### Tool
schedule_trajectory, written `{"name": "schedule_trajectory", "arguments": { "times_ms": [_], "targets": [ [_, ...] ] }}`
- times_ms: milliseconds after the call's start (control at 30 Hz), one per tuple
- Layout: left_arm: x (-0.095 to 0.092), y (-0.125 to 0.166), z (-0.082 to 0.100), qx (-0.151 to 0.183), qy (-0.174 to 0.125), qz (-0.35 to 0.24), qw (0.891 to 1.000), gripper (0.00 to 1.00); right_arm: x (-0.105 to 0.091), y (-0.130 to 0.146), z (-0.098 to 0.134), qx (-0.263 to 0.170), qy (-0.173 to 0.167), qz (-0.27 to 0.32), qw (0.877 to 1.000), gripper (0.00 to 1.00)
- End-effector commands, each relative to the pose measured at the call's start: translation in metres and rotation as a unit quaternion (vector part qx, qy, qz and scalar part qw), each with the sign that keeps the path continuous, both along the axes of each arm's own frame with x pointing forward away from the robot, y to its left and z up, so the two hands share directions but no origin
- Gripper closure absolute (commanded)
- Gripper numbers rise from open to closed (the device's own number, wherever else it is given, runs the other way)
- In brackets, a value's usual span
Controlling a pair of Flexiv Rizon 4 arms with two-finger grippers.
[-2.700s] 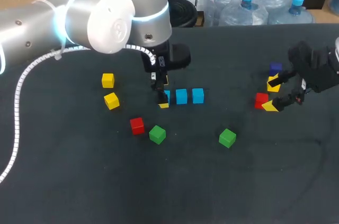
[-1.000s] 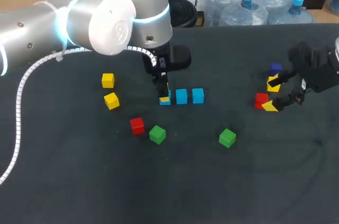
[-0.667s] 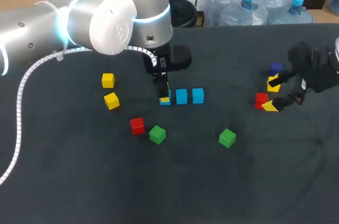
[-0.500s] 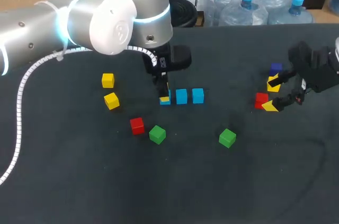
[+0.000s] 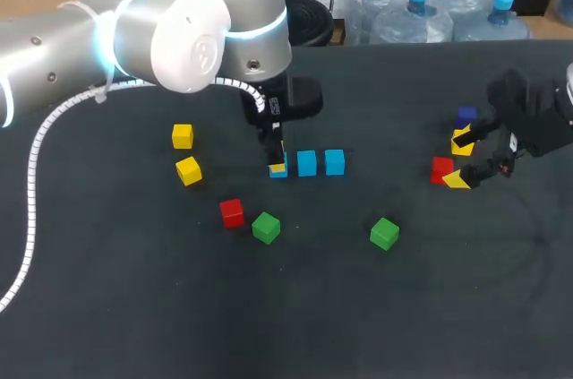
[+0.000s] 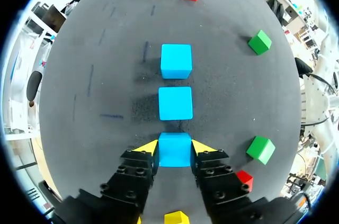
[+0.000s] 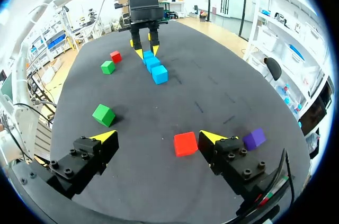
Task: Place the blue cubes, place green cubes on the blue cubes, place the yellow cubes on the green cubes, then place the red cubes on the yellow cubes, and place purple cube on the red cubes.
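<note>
Left gripper (image 6: pixel 175 146) clasps blue cube (image 6: pixel 175 153) — square-on.

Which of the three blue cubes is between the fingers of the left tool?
The row's end blue cube, gripped by the left tool; the others lie ahead.

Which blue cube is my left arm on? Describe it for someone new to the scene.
Follow the big silver left arm down to the left gripper mid-table, at one end of a row of three blue cubes. The end cube sits gripped between its yellow tips; the other two cubes lie free ahead.
</note>
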State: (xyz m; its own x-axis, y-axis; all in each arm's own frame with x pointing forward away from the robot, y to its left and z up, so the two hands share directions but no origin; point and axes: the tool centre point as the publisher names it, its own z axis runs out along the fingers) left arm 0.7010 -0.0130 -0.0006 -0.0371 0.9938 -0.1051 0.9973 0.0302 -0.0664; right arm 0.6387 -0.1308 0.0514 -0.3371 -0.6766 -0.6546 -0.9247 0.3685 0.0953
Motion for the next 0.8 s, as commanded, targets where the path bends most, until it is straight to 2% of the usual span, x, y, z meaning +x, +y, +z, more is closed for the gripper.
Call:
{"name": "schedule_trajectory", "arguments": {
  "times_ms": [33,267,300,367,400,800],
  "targets": [
    [0.001,0.0,0.0,0.002,0.001,0.001,1.0,0.63,0.0,0.0,0.0,0.0,0.0,0.0,1.0,0.0],
    [0.001,0.0,-0.001,0.002,0.003,0.001,1.0,0.54,0.0,0.0,0.0,0.0,0.0,0.0,1.0,0.0],
    [0.001,0.0,-0.001,0.002,0.003,0.002,1.0,0.31,0.0,0.0,0.0,0.0,0.0,0.0,1.0,0.0],
    [0.001,0.0,-0.001,0.003,0.005,0.003,1.0,0.05,0.0,0.0,0.0,0.0,0.0,0.0,1.0,0.0],
    [0.001,0.0,-0.001,0.003,0.005,0.004,1.0,0.0,0.0,0.0,0.0,0.0,0.0,0.0,1.0,0.0],
    [-0.002,0.007,0.013,0.0,-0.004,0.013,1.0,0.0,0.0,0.0,0.0,0.0,0.0,0.0,1.0,0.0]
  ]
}}
